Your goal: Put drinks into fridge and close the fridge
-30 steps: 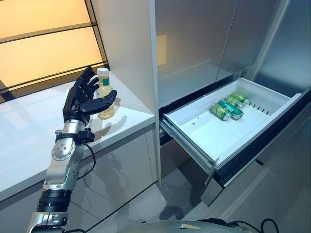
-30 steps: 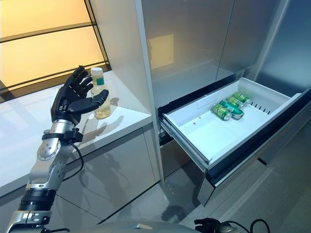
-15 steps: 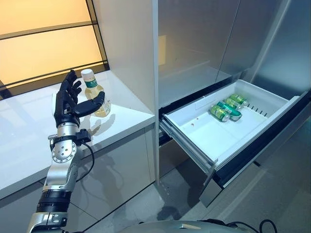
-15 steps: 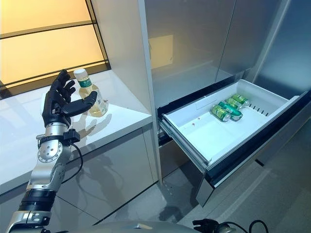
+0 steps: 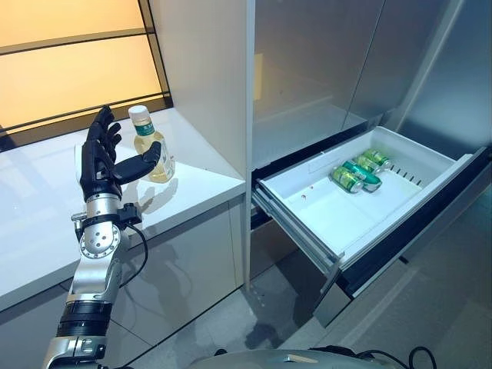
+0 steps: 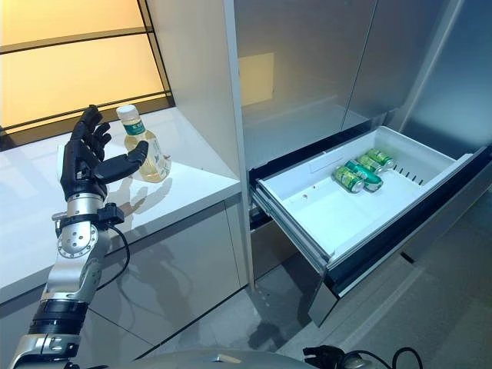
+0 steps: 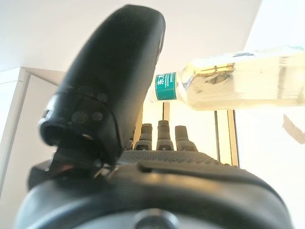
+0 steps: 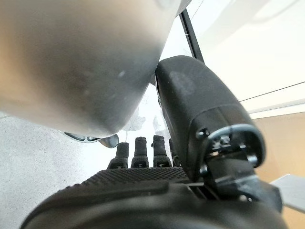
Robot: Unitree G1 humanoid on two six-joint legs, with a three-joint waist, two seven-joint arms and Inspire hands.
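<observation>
A white counter (image 5: 200, 181) runs under a lit amber window wall (image 5: 69, 69), ending at a tall pale panel (image 5: 204, 69); right of that panel stands the steel-fronted fridge (image 5: 323, 61), over a grey floor (image 5: 430, 315). The fridge's lower drawer (image 5: 330, 211) is pulled out — a white tub with a dark front edge.

On the counter near the window stands a bottle (image 5: 151, 150) of pale yellow drink, white cap up, green band at the neck; its long axis is close to upright, the neck leaning slightly toward the window.

The left hand (image 5: 104, 161) is raised just beside the bottle, fingers (image 6: 81, 134) straight and spread upward, thumb reaching out toward the bottle's side. It holds nothing, and whether the thumb tip touches the bottle cannot be told. In the left wrist view the bottle (image 7: 238, 78) lies beyond the thumb, outside the hand.

In the drawer's far half lie four green cans (image 5: 357, 171) on their sides, close together in a row — the rest of the tub is bare white.

The right hand (image 8: 143, 186) appears in its own wrist view and partly at the bottom edge of the right eye view, its fingers extended and holding nothing
</observation>
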